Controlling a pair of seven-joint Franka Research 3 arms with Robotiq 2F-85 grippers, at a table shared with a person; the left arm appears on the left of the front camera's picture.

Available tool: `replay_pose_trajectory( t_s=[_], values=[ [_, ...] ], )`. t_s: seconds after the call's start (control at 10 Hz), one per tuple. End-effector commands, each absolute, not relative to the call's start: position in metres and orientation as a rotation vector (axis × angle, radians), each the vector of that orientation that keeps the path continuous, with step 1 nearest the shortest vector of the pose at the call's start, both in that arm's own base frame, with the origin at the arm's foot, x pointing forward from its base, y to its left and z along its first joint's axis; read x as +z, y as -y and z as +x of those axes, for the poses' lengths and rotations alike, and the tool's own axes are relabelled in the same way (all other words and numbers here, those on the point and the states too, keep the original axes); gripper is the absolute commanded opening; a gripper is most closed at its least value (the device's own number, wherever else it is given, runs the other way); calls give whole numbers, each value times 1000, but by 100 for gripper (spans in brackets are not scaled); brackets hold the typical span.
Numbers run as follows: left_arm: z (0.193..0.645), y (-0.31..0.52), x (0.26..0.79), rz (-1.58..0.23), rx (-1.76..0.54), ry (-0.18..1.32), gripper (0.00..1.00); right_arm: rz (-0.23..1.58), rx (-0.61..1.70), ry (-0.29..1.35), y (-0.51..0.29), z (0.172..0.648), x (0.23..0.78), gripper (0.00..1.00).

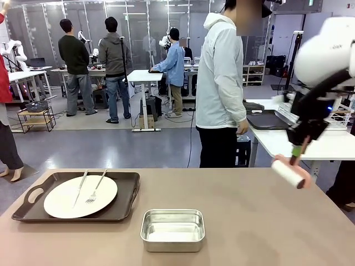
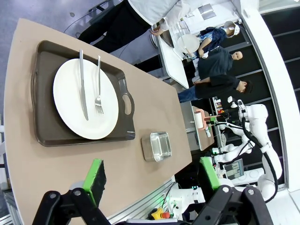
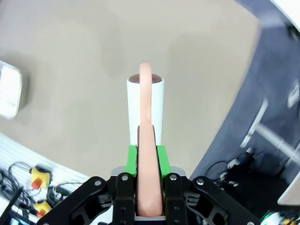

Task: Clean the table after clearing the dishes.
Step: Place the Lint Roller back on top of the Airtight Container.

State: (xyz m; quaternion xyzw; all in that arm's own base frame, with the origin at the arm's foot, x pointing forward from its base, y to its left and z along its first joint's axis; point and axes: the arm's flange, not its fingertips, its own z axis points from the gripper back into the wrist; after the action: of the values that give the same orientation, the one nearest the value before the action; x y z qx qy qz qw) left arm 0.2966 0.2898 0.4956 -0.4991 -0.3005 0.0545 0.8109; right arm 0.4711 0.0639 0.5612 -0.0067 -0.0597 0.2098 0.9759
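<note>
1. While you looked over the left end of the table [image 1: 249, 221], a dark tray [image 1: 33, 213] sat there with one plate [image 1: 61, 202] on it. A knife [image 1: 80, 187] and a fork [image 1: 96, 188] lay side by side on the plate, so the clearing looked unfinished to me.
2. Your left gripper [image 2: 151, 183] hung high over the table's near edge, its green fingers spread wide with nothing between them.
3. Near the middle front edge stood a small steel pan [image 1: 172, 229], just beside the tray but not touching it.
4. Across the table, the person [image 1: 220, 83] stood turned toward the white table [image 1: 310, 145], hands away from your work.
5. At the right, your right gripper [image 3: 146, 154] was clamped on the pink handle of a lint roller [image 1: 289, 173], its white roll over the table's far right part. You could not tell whether the roll touched the top.
6. What could have gone wrong:
   - A sweep leftward might have struck the pan or the tray and rattled the cutlery off the plate, since both stood in the roller's path.
   - The handle was pinched low, so hard downward pressure could have twisted it between the pads.
   - Starting so near the edge, the roll could have run off the table.
</note>
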Motion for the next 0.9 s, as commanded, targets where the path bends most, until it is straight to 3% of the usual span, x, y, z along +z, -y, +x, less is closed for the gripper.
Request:
replay_pose_trajectory(
  t_s=[0.0, 0.4, 0.8],
  values=[
    [295, -291, 498, -1071, 109, 652, 100, -21, 652, 52, -106, 472, 569, 20],
    [295, -291, 498, -1071, 109, 652, 100, -52, 1136, -1, -247, 441, 581, 20],
    [295, -291, 498, -1071, 109, 652, 100, -88, 1385, -153, -338, 416, 564, 20]
  ],
)
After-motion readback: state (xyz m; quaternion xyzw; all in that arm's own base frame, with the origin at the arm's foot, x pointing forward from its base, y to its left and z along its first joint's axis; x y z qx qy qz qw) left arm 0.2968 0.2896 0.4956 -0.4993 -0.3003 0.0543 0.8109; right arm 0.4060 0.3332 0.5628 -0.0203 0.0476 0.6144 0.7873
